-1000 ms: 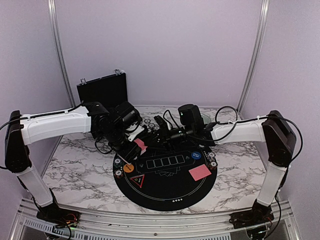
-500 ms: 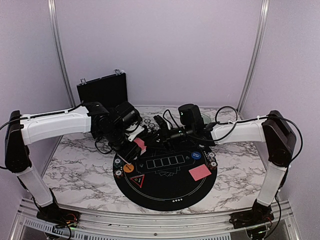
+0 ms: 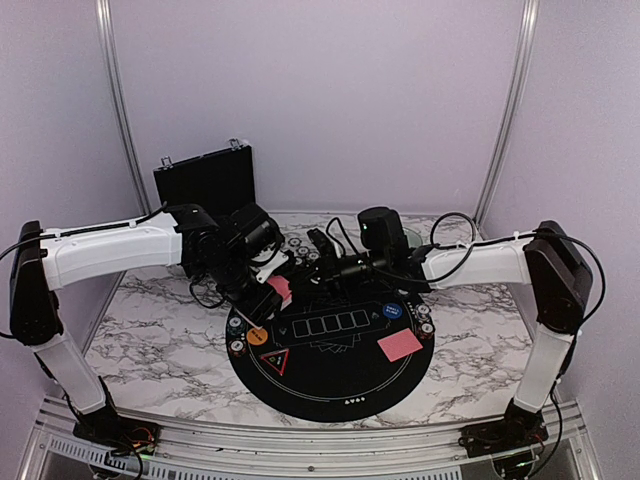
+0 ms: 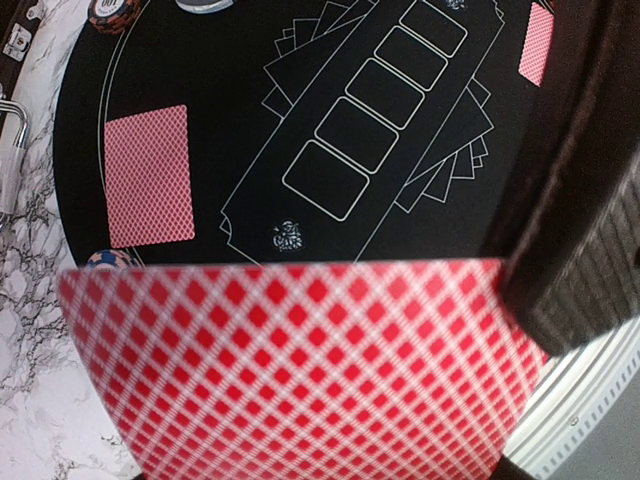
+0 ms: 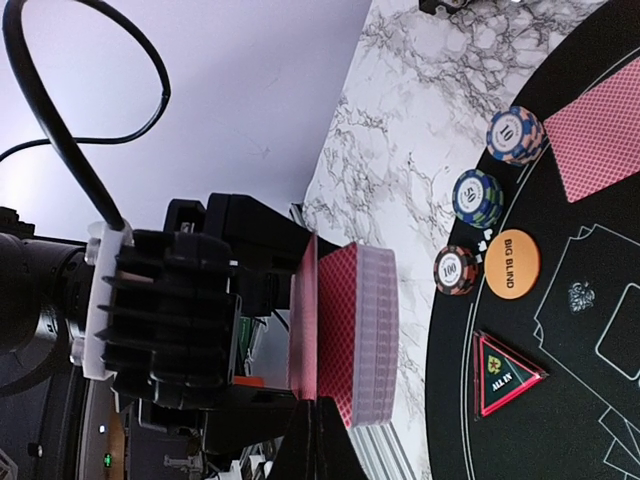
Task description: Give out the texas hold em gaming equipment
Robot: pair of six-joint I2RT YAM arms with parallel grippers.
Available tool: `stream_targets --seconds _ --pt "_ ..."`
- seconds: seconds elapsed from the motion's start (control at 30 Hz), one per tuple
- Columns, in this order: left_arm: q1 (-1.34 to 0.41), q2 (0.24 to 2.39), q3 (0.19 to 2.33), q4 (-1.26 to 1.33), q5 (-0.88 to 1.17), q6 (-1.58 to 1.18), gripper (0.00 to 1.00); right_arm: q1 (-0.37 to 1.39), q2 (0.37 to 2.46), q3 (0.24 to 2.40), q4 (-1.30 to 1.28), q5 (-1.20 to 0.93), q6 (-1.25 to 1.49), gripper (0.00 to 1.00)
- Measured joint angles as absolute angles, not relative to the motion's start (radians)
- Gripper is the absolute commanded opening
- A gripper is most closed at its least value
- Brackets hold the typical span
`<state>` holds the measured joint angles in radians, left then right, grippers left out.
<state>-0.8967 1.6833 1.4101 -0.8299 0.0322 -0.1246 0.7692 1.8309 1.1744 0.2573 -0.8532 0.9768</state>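
Observation:
My left gripper (image 3: 268,292) is shut on a deck of red-backed cards (image 3: 280,290), held upright over the left rim of the round black mat (image 3: 330,385). The deck fills the bottom of the left wrist view (image 4: 300,370). My right gripper (image 5: 320,440) is shut on the edge of one card (image 5: 304,320), which stands slightly apart from the deck (image 5: 360,340). One card lies face down on the mat at the right (image 3: 400,346), another on its left side (image 4: 148,175). Three chip stacks (image 5: 477,197) and an orange Big Blind disc (image 5: 511,264) sit along the mat's left rim.
A triangular All In marker (image 5: 505,373) and a blue disc (image 3: 392,312) lie on the mat. More chips (image 3: 300,243) sit on the mat's back rim behind the grippers. A black hard case (image 3: 205,180) stands at the back left. Both arms meet over the mat's far left edge.

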Motion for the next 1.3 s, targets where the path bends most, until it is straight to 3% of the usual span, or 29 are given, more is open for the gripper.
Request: stream_targets --seconds 1.3 --pt "-0.897 1.671 1.385 -0.817 0.017 -0.122 0.5 0.54 1.695 1.008 0.336 -0.897 1.029 0.0"
